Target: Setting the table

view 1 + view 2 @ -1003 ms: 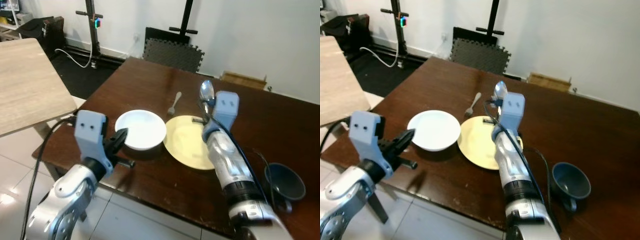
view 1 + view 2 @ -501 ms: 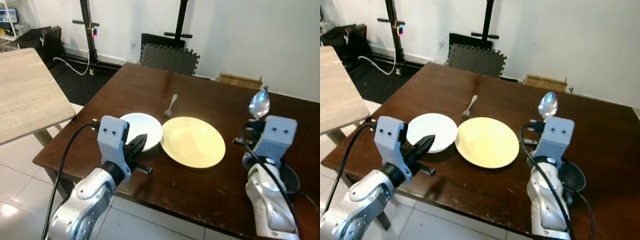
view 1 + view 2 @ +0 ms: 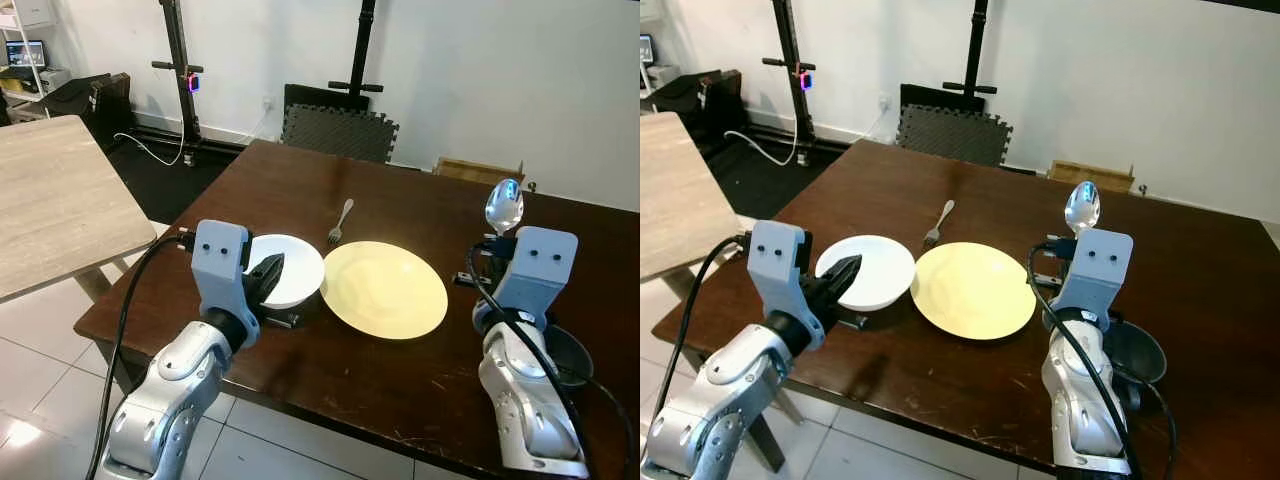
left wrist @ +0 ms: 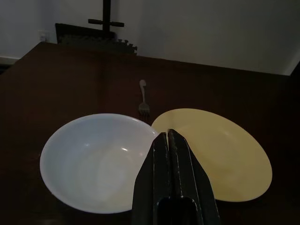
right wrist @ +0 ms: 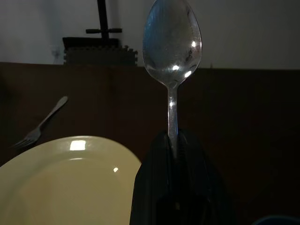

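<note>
- Left eye view: dark brown wooden table [image 3: 300, 190] with a white bowl [image 3: 300, 270] near the front left edge, a round pale yellow plate [image 3: 385, 288] just beside it to the right, rims nearly touching. Silver fork [image 3: 340, 221] lying past the gap between them, tines toward the near side. Dark blue cup [image 3: 568, 352] on the table at the right, partly hidden behind the right arm. Light wooden table [image 3: 60, 200] standing off to the left.
- Right eye view: right gripper [image 3: 1072, 243] raised to the right of the plate, clamped on the handle of a shiny metal spoon [image 3: 1081, 208], held upright with the bowl end at the top, clear of the table. Left gripper [image 3: 848, 270] poised at the near rim of the white bowl.
- Left wrist view: left gripper's two black fingers [image 4: 161, 159] pressed together with nothing between them, tips over the bowl's rim next to the yellow plate; fork seen beyond.
- Right wrist view: black fingers [image 5: 154, 183] closed around the thin spoon stem; oval polished spoon bowl catching bright glints, yellow plate and fork below it.
</note>
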